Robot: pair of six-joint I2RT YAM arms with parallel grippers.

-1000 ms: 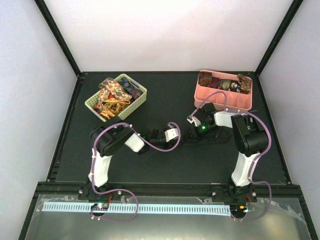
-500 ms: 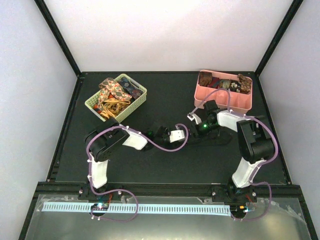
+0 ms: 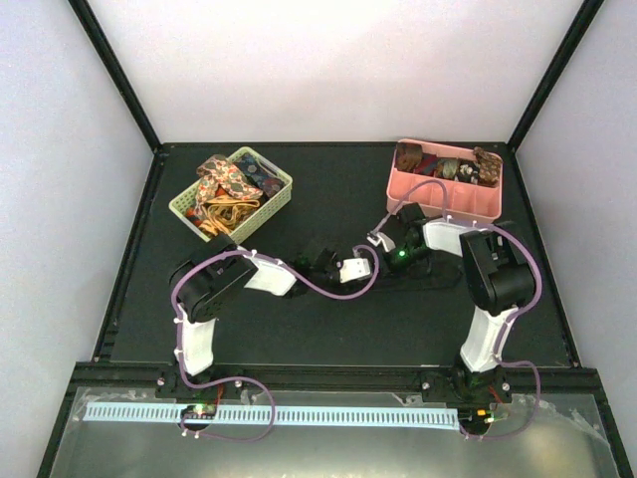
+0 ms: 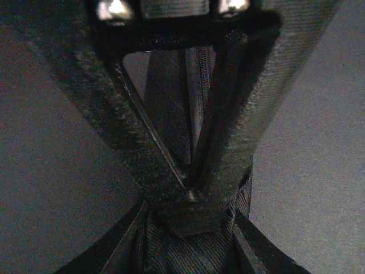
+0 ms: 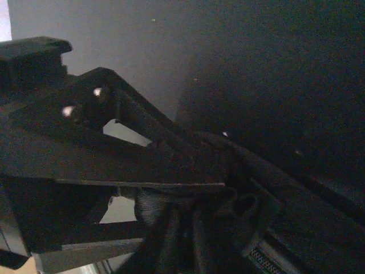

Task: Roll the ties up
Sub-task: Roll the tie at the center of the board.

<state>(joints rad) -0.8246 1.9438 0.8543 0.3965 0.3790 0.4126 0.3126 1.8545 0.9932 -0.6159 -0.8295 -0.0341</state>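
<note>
Pinching a dark tie, the left pincer has both fingers pressed in on a bunch of ribbed black fabric. That fabric spreads out below the fingertips in the left wrist view. From above, this pincer sits near the middle of the black worktop, just beside the right pincer, which comes in from the right. The right wrist view shows more gathered dark fabric under the right pincer's fingers. Those fingers are nearly pressed together. The dark tie barely shows against the worktop from above. At the far left, a green basket holds loose ties in red and gold. At the far right, a pink box holds coiled ties.
</note>
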